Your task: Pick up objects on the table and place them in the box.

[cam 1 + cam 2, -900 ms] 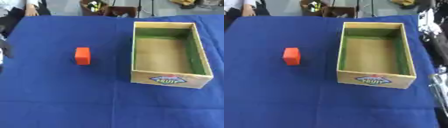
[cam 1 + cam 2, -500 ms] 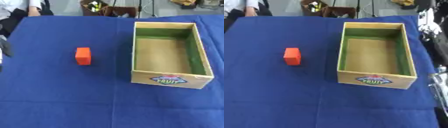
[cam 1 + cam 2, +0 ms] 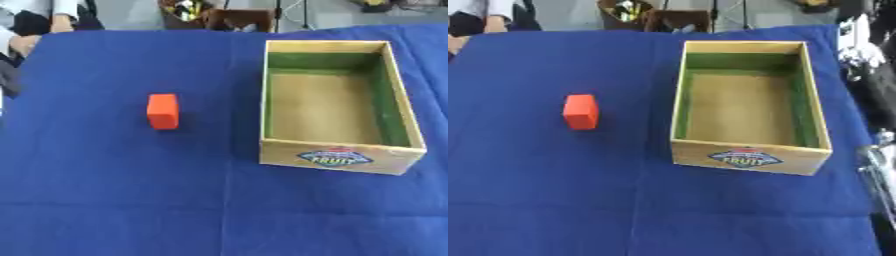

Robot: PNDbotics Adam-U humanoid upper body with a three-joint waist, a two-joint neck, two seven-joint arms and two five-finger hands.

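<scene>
Blue cloth all over the table (image 3: 105, 200), and just two things sitting on it. One's a small orange block (image 3: 163, 111), standing on the cloth left of centre, nothing touching it. The other is the wooden box (image 3: 337, 157) off to my right, well apart from the block with a clear strip of blue between them. Box is open on top, green lining on the inside walls, plain brown floor, and nothing in it that I can see. There's a colourful fruit label on the near wall facing me.

As for my hands, not much to go on. At the left edge of the left eye view there's a dark bit of something that I think is my left hand (image 3: 9, 80), up near the table's edge and far from the block, but I can't tell if the fingers are spread or curled. On the right edge of the right eye view some silver and black arm hardware (image 3: 878, 170) runs down beside the box without touching it; I can't make out my right hand there at all.
</scene>
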